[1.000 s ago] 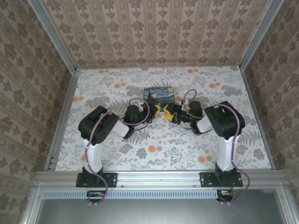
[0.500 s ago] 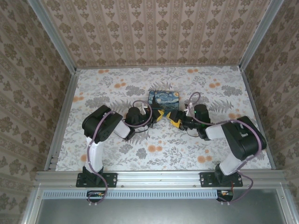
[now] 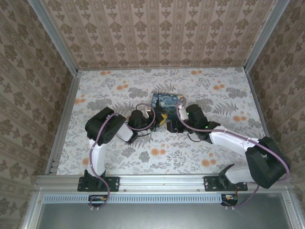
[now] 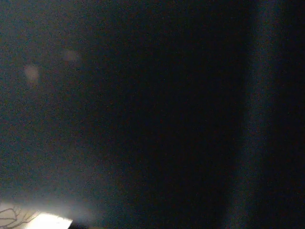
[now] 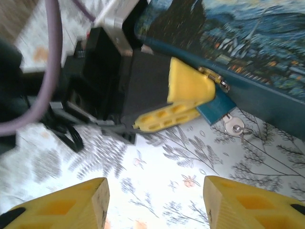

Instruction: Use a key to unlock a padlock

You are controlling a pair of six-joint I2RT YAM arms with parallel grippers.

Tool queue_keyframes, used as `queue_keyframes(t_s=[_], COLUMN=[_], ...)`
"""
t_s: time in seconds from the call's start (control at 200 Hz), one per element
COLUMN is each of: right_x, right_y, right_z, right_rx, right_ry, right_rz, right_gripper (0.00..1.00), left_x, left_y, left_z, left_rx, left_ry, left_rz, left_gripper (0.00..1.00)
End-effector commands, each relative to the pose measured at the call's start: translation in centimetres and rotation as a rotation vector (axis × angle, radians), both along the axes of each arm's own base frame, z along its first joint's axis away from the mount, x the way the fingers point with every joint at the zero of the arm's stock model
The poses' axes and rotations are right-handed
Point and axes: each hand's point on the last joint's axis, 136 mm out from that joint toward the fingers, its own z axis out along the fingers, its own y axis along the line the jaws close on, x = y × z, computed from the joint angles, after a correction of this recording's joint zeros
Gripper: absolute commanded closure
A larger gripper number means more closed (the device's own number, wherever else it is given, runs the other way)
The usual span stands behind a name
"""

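Observation:
In the right wrist view the small blue padlock (image 5: 218, 109) hangs at the front edge of the painted-print box (image 5: 248, 43). My left gripper (image 5: 200, 102) is shut on it with its yellow fingers (image 5: 186, 88). A small silver key (image 5: 234, 127) sticks out at the padlock's lower end, over the tablecloth. My right gripper (image 5: 155, 200) stands open a short way in front of the padlock, with nothing between its fingertips. From above, the left gripper (image 3: 159, 119) and right gripper (image 3: 170, 125) meet at the near side of the box (image 3: 167, 102). The left wrist view is dark.
The flowered tablecloth (image 3: 157, 152) runs bare between the grippers and the arm bases. A purple cable (image 5: 50, 62) loops off the left wrist. The right arm (image 3: 228, 139) lies low across the right half of the table. Patterned walls close three sides.
The right arm has swung its elbow out to the right, its gripper rising a little but staying near the left gripper and padlock. The box shifted slightly to the right. The left gripper stayed shut.

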Motion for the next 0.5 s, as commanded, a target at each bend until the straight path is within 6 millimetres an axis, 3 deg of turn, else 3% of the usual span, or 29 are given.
queue_keyframes(t_s=[0.0, 0.165, 0.195, 0.495], right_x=[0.9, 1.7, 1.8, 2.9], right_y=[-2.9, -2.6, -2.5, -0.9], right_z=[-1.8, -1.6, -2.6, -4.1], right_rx=[-0.308, -0.402, -0.440, -0.569], right_ry=[-0.127, -0.200, -0.188, -0.218], right_rz=[-0.014, -0.009, 0.003, 0.048], right_gripper=[0.46, 0.50, 0.51, 0.56], left_x=[-0.1, -0.3, -0.2, -0.4], left_y=[0.1, 0.1, 0.1, 0.1], left_z=[0.9, 1.0, 1.2, 1.5], left_rx=[-0.024, -0.026, -0.028, -0.034], left_ry=[-0.042, -0.039, -0.042, -0.042], left_rz=[-0.020, -0.025, -0.025, -0.030], left_gripper=[1.00, 1.00, 1.00, 1.00])
